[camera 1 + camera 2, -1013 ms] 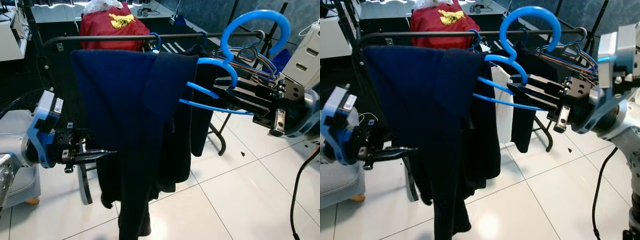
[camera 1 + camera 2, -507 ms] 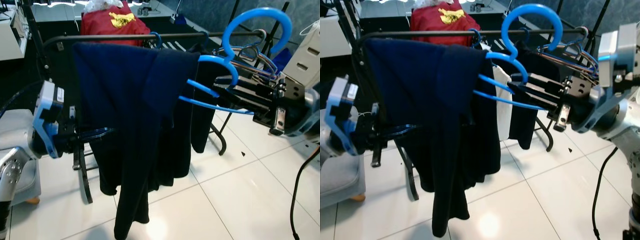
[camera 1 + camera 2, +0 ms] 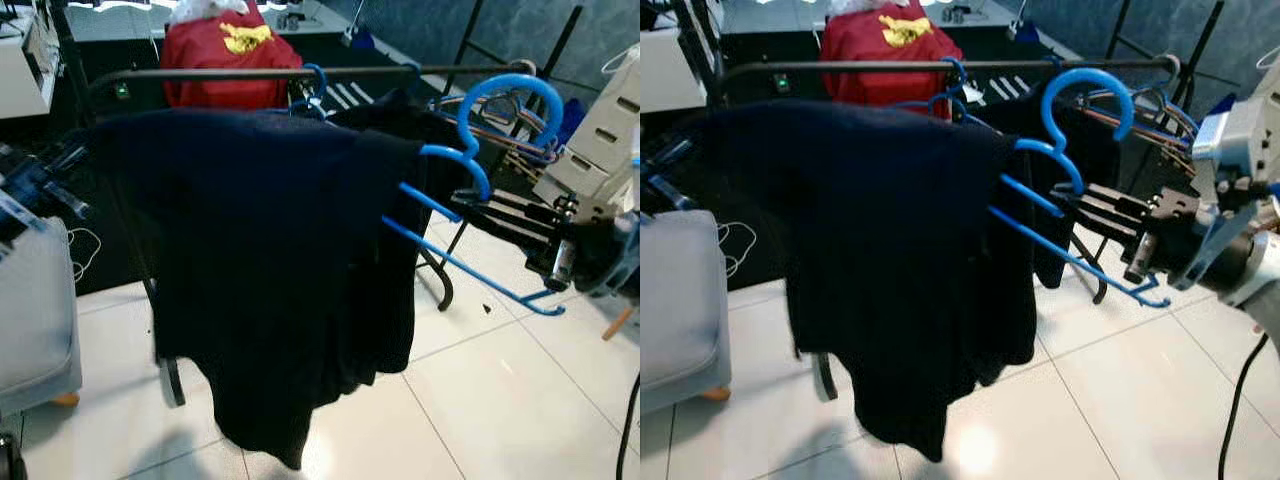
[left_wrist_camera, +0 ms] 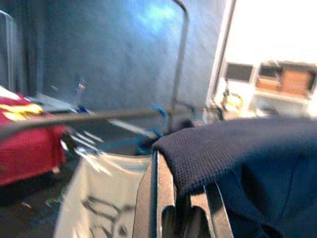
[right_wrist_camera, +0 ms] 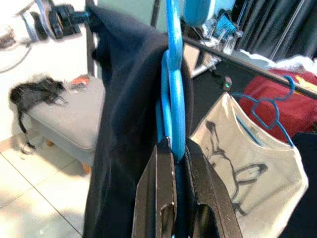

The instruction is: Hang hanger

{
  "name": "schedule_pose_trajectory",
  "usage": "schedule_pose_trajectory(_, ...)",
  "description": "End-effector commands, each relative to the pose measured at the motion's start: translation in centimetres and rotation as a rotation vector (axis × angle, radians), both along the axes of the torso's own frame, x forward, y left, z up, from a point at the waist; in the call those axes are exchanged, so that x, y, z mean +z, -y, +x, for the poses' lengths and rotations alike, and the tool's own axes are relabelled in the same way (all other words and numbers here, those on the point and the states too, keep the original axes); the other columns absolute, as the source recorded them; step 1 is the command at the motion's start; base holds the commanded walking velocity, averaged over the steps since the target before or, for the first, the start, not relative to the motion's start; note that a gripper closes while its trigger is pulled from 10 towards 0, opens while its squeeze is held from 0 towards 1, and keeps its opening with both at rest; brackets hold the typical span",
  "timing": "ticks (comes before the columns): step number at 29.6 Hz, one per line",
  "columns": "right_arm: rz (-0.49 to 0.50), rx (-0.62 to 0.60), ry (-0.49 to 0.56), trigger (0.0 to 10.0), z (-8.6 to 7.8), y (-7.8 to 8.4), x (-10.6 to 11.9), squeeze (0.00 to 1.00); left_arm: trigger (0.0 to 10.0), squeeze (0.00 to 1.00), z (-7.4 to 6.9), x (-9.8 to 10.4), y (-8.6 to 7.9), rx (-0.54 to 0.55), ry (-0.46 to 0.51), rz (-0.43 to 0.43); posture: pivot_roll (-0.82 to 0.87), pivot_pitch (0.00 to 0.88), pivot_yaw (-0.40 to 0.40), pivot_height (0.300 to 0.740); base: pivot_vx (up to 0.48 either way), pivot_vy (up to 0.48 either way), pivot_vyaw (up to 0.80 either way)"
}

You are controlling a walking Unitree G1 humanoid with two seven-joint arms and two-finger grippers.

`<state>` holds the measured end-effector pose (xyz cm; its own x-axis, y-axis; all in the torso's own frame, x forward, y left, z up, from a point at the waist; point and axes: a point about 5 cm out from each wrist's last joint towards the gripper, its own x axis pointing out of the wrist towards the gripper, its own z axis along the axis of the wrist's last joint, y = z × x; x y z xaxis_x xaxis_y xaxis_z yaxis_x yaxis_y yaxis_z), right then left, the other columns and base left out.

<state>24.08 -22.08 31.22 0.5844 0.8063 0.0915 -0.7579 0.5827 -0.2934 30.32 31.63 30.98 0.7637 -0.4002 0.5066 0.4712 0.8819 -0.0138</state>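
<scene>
– Right tool [image 3: 1110, 215] clamped on the blue hanger [image 3: 1080, 150], near the neck, hook [image 3: 510, 95] up and free so it can go over the rail.
– Left tool [image 4: 181, 198]?
– Pinching the far edge of the dark garment [image 3: 260, 260], pulling it away from the hanger.
– Hanger's position?
– Held in the air just in front of the black rail [image 3: 250, 73], not on it yet.
– Behind?
– Red shirt [image 3: 225, 50] further back, other hangers [image 3: 500, 125] already on the rail; grey ottoman [image 3: 675, 290] at left.
</scene>
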Motion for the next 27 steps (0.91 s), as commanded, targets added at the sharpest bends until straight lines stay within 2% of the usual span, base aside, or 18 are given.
schedule_pose_trajectory(1,-0.016,-0.045,0.002,0.0,0.1,0.5,-0.3,0.0,0.4,0.0,-0.3,0.7,-1.1,0.045,0.029,-0.04,-0.07,0.1,-0.053,0.74,0.0,0.0,0.0)
schedule_pose_trajectory(3,-0.062,-0.076,-0.048,0.0,0.5,0.7,-1.7,0.0,0.5,0.0,0.0,0.8,-1.7,0.09,0.034,-0.091,-0.07,0.101,-0.054,0.74,0.0,0.0,0.0)
schedule_pose_trajectory(4,-0.075,-0.088,-0.074,0.0,0.7,0.8,-2.4,0.0,0.0,0.0,0.1,0.9,-2.0,0.109,0.039,-0.12,-0.07,0.099,-0.054,0.74,0.0,0.0,0.0)
schedule_pose_trajectory(6,-0.09,-0.104,-0.104,0.0,0.9,1.0,-3.3,0.0,0.0,0.0,0.2,1.0,-2.3,0.125,0.045,-0.154,-0.07,0.097,-0.053,0.74,0.0,0.0,0.0)
schedule_pose_trajectory(14,-0.12,-0.097,-0.196,0.0,0.9,0.8,-5.7,0.0,0.0,0.0,0.6,1.5,-2.7,0.149,0.071,-0.219,-0.07,0.094,-0.051,0.74,0.0,0.0,0.0)
schedule_pose_trajectory(16,-0.178,-0.115,-0.242,0.0,0.9,0.9,-7.2,0.0,0.0,0.0,0.8,1.7,-2.8,0.171,0.072,-0.234,-0.07,0.092,-0.051,0.74,0.0,0.0,0.0)
schedule_pose_trajectory(18,-0.204,-0.122,-0.259,0.0,0.9,0.9,-7.9,0.0,0.0,0.0,0.9,1.8,-2.9,0.182,0.072,-0.241,-0.07,0.092,-0.051,0.74,0.0,0.0,0.0)
schedule_pose_trajectory(19,-0.139,-0.113,-0.268,0.0,0.9,0.6,-8.4,0.0,0.2,0.0,1.5,0.5,-2.0,0.183,0.016,-0.178,-0.06,0.09,-0.049,0.74,0.0,0.0,0.0)
schedule_pose_trajectory(20,-0.139,-0.113,-0.268,0.0,0.9,0.6,-8.4,0.0,0.2,0.0,1.5,0.5,-2.0,0.183,0.016,-0.178,-0.06,0.09,-0.049,0.74,0.0,0.0,0.0)
schedule_pose_trajectory(21,-0.084,-0.112,-0.276,0.0,1.0,0.4,-8.9,0.0,0.3,0.0,2.0,-0.6,-1.1,0.174,-0.031,-0.133,-0.06,0.088,-0.048,0.74,0.0,0.0,0.0)
schedule_pose_trajectory(23,-0.084,-0.112,-0.276,0.0,1.0,0.4,-8.9,0.0,0.3,0.0,2.0,-0.6,-1.1,0.174,-0.031,-0.133,-0.06,0.088,-0.048,0.74,0.0,0.0,0.0)
schedule_pose_trajectory(24,-0.019,-0.145,-0.306,7.6,1.3,0.6,-10.0,0.0,0.6,0.0,2.4,-2.7,0.4,0.156,-0.108,-0.054,-0.06,0.089,-0.048,0.74,0.0,0.0,0.0)
schedule_pose_trajectory(25,0.035,-0.184,-0.337,7.8,1.5,0.7,-11.2,0.0,0.2,0.0,2.6,-4.9,1.6,0.135,-0.18,-0.011,-0.06,0.09,-0.047,0.74,0.0,0.0,0.0)
schedule_pose_trajectory(26,0.059,-0.212,-0.357,7.8,1.7,0.9,-12.0,0.0,0.2,0.0,2.6,-6.2,2.4,0.122,-0.22,0.006,-0.06,0.092,-0.047,0.74,0.0,0.0,0.0)
schedule_pose_trajectory(27,0.059,-0.212,-0.357,7.8,1.7,0.9,-12.0,0.0,0.2,0.0,2.6,-6.2,2.4,0.122,-0.22,0.006,-0.06,0.092,-0.047,0.74,0.0,0.0,0.0)
